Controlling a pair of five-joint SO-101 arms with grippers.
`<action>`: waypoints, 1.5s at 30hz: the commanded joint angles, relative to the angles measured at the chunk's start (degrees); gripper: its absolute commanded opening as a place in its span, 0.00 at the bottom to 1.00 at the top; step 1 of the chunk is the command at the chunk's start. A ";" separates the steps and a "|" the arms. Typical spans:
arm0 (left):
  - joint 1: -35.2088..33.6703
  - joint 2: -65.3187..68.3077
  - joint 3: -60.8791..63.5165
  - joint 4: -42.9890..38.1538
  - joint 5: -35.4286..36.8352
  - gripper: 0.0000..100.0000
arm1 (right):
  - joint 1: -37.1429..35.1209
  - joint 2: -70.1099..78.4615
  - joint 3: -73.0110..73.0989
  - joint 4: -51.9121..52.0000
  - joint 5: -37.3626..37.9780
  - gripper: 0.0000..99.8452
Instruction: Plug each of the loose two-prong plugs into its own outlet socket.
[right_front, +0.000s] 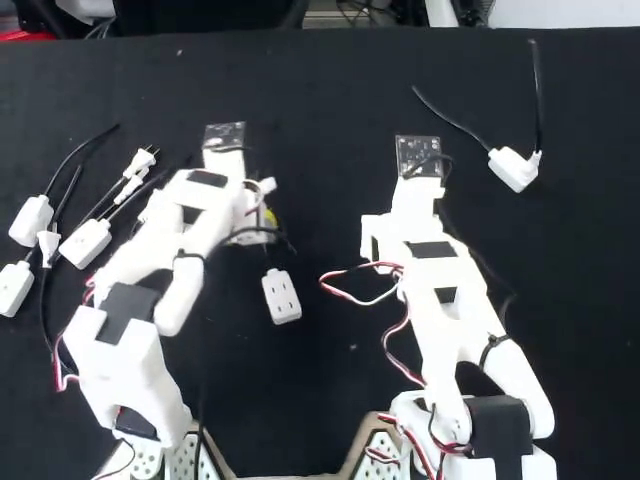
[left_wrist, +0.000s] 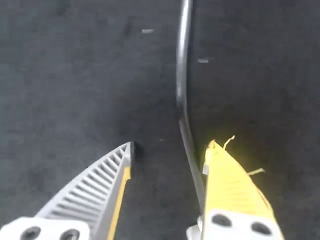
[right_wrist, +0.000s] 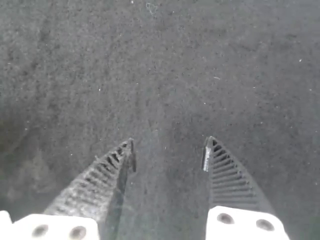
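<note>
By my judgement only one plug is in a socket yet; the outlet socket (right_front: 281, 296) lies alone near the middle of the worktop (right_front: 330, 90), its slots bare. My left fingers (left_wrist: 216, 167) are apart, low over the cloth, with a black cable (left_wrist: 182, 75) running between them, close to the yellow one, and they grip nothing. My right fingers (right_wrist: 222, 167) are apart too, over bare worktop. White corded pieces (right_front: 85, 242) and small plugs (right_front: 140, 165) lie at the left, the plugged-in pair (right_front: 513, 168) at the far right. Crossing cords on the left may hinder picking.

Matt, fuzzy black cloth (right_wrist: 160, 60) under a glossy black cable (left_wrist: 182, 75) and smooth white plastic socket (right_front: 281, 296).
</note>
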 joint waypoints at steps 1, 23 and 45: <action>-5.41 -4.40 2.86 4.22 1.32 0.23 | 0.88 -1.98 -3.47 0.53 -0.44 0.22; -12.35 -49.32 25.19 16.88 -26.29 0.24 | 0.88 -1.98 -3.21 0.53 -0.35 0.22; 12.70 -45.71 45.23 -12.48 -15.82 0.23 | 3.96 -2.07 -4.26 0.70 -0.70 0.22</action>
